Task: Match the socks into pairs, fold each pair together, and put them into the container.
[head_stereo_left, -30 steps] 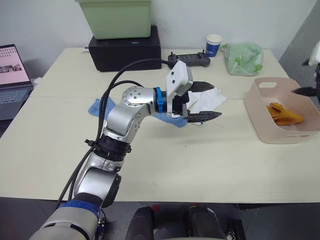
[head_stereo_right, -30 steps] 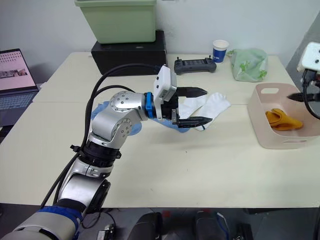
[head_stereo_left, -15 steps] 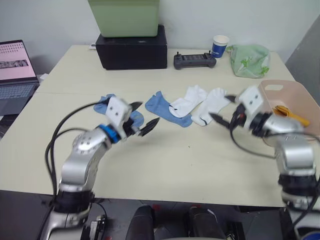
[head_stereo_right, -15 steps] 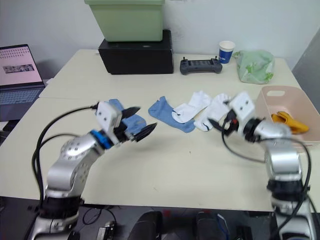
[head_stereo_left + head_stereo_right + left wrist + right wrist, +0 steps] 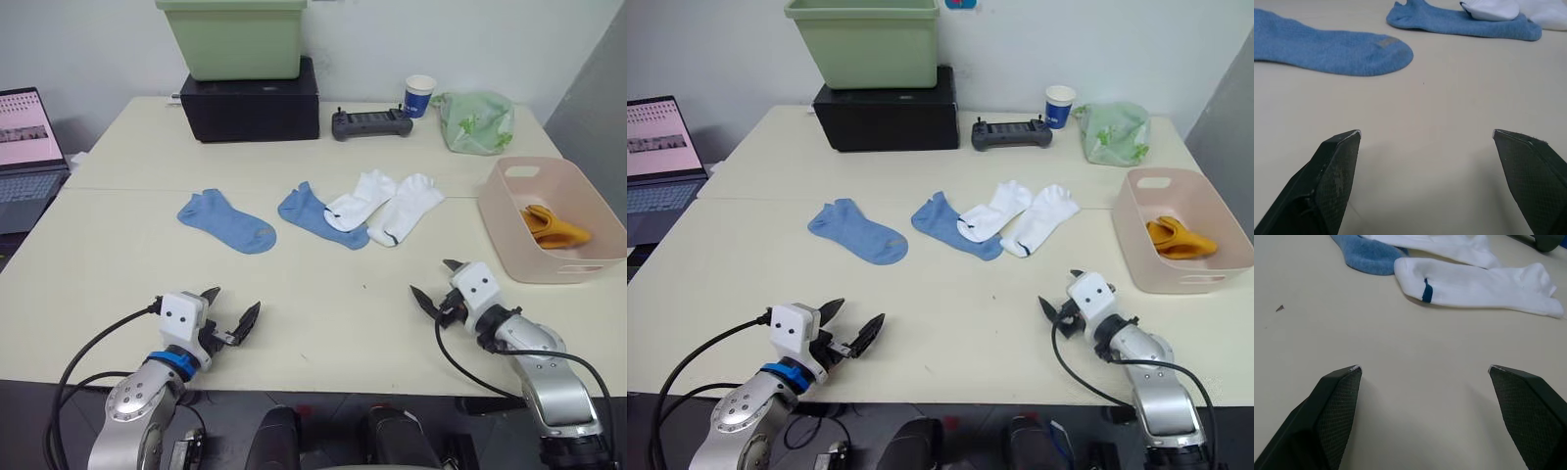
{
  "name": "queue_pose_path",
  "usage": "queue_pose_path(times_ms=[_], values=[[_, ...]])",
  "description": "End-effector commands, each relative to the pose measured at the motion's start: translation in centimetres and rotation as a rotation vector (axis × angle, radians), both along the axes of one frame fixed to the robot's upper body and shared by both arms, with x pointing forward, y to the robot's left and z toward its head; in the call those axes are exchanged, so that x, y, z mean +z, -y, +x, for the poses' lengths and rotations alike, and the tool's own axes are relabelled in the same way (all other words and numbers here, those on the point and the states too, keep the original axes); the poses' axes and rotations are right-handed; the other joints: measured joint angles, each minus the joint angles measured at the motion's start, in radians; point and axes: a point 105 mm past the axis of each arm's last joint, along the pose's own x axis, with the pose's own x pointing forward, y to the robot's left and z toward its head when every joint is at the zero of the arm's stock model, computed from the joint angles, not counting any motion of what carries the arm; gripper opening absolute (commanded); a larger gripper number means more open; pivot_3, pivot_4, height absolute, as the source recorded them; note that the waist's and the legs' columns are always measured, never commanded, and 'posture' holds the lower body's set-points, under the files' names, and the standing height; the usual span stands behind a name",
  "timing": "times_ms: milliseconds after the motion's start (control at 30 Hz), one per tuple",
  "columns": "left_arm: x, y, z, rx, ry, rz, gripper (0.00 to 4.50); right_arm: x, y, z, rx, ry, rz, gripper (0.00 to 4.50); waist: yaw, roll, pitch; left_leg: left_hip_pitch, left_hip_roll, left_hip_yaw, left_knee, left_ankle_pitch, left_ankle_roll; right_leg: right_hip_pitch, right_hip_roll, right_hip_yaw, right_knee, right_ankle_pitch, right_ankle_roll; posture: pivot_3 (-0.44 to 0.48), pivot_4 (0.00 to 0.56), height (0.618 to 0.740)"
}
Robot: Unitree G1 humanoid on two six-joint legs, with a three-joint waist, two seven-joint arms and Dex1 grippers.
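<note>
Two light blue socks lie flat mid-table, one (image 5: 227, 221) to the left and one (image 5: 318, 213) near the centre. Two white socks (image 5: 361, 199) (image 5: 404, 208) with dark marks lie just right of them, the first overlapping the central blue sock. The pale pink container (image 5: 563, 269) stands at the right edge with a folded mustard-orange pair (image 5: 554, 223) inside. My left gripper (image 5: 233, 304) is open and empty near the front edge, well short of the blue socks (image 5: 1337, 49). Towards the front right, my right gripper (image 5: 431, 278) is open and empty, short of the white sock (image 5: 1479, 284).
A light green bin (image 5: 233, 37) sits on a black box (image 5: 250, 98) at the back. A black controller (image 5: 370, 122), a paper cup (image 5: 419, 95) and a pale green bag (image 5: 475, 119) line the back right. A laptop (image 5: 24, 147) stands at the far left.
Both arms have pulled back from over the socks and come down low near the table's front edge. Both grippers stay open and empty. The socks lie as before.
</note>
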Motion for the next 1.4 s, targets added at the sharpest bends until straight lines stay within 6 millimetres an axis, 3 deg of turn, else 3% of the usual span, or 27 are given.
queue_pose_path(times_ms=[33,200,533,633,833,1033,1067,1233,1400], values=[[2.9,-0.5,1.5,-0.028,0.087,0.048,4.5,3.3,-2.9,-0.4,0.159,0.041,0.079,4.46,0.0,0.0,0.0,0.0,0.0,0.0,0.0,0.0,0.0,0.0,0.0,0.0,0.0,0.001,-0.002,0.0,0.15,0.74],[4.2,-0.4,4.7,-0.119,0.076,0.135,4.5,6.1,-6.9,-1.7,0.46,-0.034,0.127,4.46,0.0,0.0,0.0,0.0,0.0,-0.001,-0.001,0.0,0.0,0.0,0.001,-0.002,0.0,0.001,-0.002,0.0,0.15,0.74],[1.1,-0.4,9.2,-0.227,-0.071,0.205,4.5,7.2,-8.7,-1.1,0.533,-0.048,0.108,4.46,0.001,-0.001,0.0,-0.003,0.0,0.0,0.0,0.0,0.0,-0.003,0.0,-0.003,-0.001,0.001,-0.002,0.0,0.15,0.74],[0.3,-0.5,10.4,-0.237,-0.079,0.242,3.93,6.8,-8.9,-1.2,0.52,-0.047,0.112,4.5,0.002,-0.001,0.0,-0.004,0.0,0.0,0.0,0.0,0.0,-0.004,0.0,-0.003,-0.001,0.001,-0.002,0.0,0.15,0.74],[-0.3,-0.2,11.2,-0.292,-0.118,0.215,2.02,6.8,-8.8,-1.4,0.482,-0.032,0.126,4.5,0.002,-0.001,0.0,-0.004,0.0,0.0,0.001,0.0,0.0,-0.003,0.0,-0.004,0.0,0.001,-0.002,0.0,0.15,0.74],[0.3,0.3,9.7,-0.333,-0.125,0.155,0.14,6.7,-7.7,-1.6,0.438,-0.034,0.114,4.5,-0.001,-0.001,0.0,-0.004,0.001,-0.001,0.001,0.0,0.0,-0.004,0.0,-0.004,0.001,0.001,-0.002,0.0,0.15,0.74],[0.3,0.8,9.0,-0.349,-0.131,0.146,0.02,6.8,-7.5,-1.5,0.429,-0.034,0.115,4.5,-0.002,-0.001,0.0,-0.004,0.001,-0.001,0.001,0.0,0.0,-0.004,0.001,-0.003,0.0,0.001,-0.002,0.0,0.15,0.74],[1.3,4.1,5.1,-0.48,-0.186,0.034,0.02,6.6,-6.5,-1.3,0.395,-0.044,0.112,4.5,0.0,-0.001,0.0,-0.004,0.001,-0.002,0.001,0.0,0.0,-0.004,0.0,-0.002,0.0,0.001,-0.002,0.0,0.15,0.74],[1.9,9.4,2.2,-0.634,-0.229,-0.04,0.02,6.2,-5.1,-0.5,0.342,-0.049,0.105,4.5,0.003,-0.001,0.0,-0.005,0.0,-0.001,0.001,0.0,0.0,-0.003,0.0,-0.002,-0.001,0.001,-0.002,0.0,0.15,0.74]])
